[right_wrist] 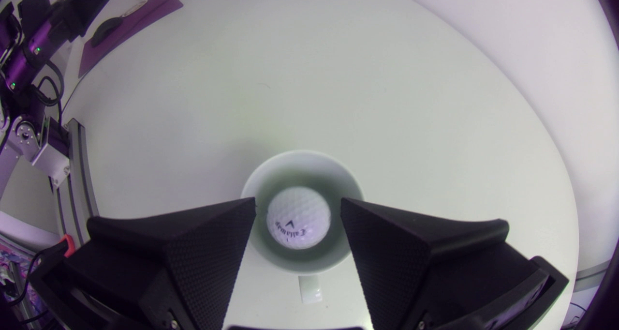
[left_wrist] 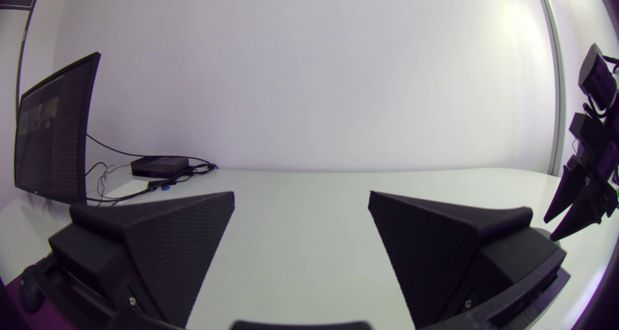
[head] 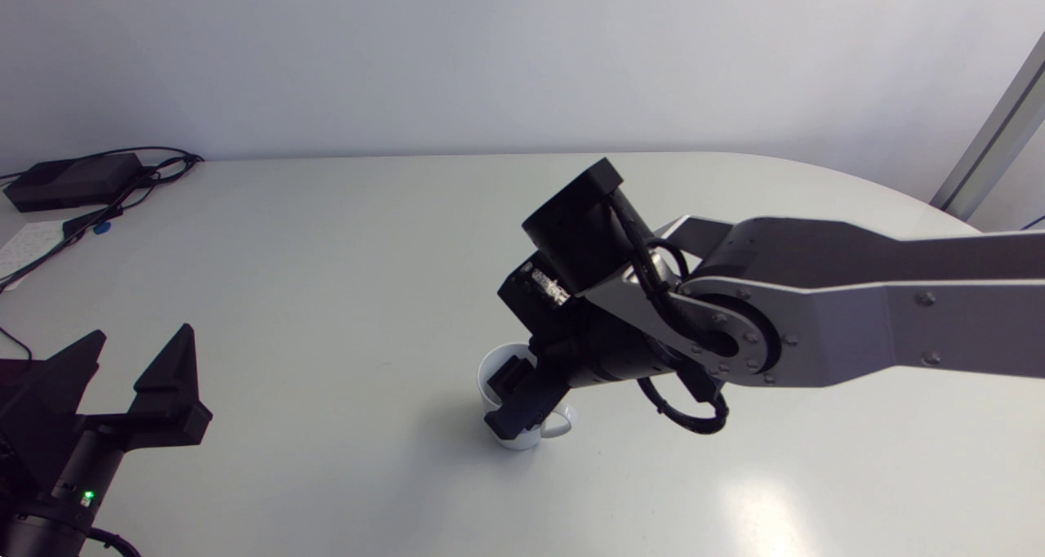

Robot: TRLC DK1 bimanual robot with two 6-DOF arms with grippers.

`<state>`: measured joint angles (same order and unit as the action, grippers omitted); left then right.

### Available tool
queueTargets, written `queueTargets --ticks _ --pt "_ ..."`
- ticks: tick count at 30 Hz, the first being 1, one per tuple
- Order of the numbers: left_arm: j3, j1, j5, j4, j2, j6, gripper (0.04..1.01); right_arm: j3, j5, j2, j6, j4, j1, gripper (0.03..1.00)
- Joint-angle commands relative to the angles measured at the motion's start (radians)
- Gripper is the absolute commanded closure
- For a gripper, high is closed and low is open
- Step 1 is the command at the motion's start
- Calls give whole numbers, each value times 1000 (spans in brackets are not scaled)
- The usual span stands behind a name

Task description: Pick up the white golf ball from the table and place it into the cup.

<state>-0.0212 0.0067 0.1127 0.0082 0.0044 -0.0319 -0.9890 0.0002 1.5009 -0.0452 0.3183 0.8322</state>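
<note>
The white golf ball [right_wrist: 299,217] lies inside the white cup [right_wrist: 300,156], a small gap showing on each side between it and my fingers. My right gripper [right_wrist: 298,204] hangs open just above the cup's mouth, touching nothing. From above, the cup [head: 490,369] stands at the table's middle front, its handle [head: 559,426] turned toward the right, with the right gripper [head: 510,410] covering most of its mouth; the ball is hidden there. My left gripper [head: 140,336] rests open and empty at the front left, far from the cup. The left wrist view shows its own gripper [left_wrist: 301,197] wide apart over bare table.
A black box [head: 73,181] with several cables sits at the back left corner, a sheet of paper [head: 24,242] beside it. The right arm's silver links [head: 857,312] stretch in from the right above the table.
</note>
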Motion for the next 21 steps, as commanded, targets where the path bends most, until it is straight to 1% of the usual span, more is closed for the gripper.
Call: queueTargets --ticks 1,8,11,13,18,21 --pt "23 7 2 13 -15 13 51 29 -2 25 -16 -15 7 354" --pt "23 7 2 13 -15 13 51 35 6 5 -15 -25 8 352" --pt "23 7 2 13 -15 13 51 46 24 -34 -12 -39 -4 300" --pt "23 7 2 13 -15 13 51 59 43 -62 -12 -56 -24 274" --pt "23 7 2 13 -17 13 51 107 86 -149 -10 -114 -100 241" --pt "23 7 2 13 -15 13 51 135 101 -212 -8 -154 -162 223"
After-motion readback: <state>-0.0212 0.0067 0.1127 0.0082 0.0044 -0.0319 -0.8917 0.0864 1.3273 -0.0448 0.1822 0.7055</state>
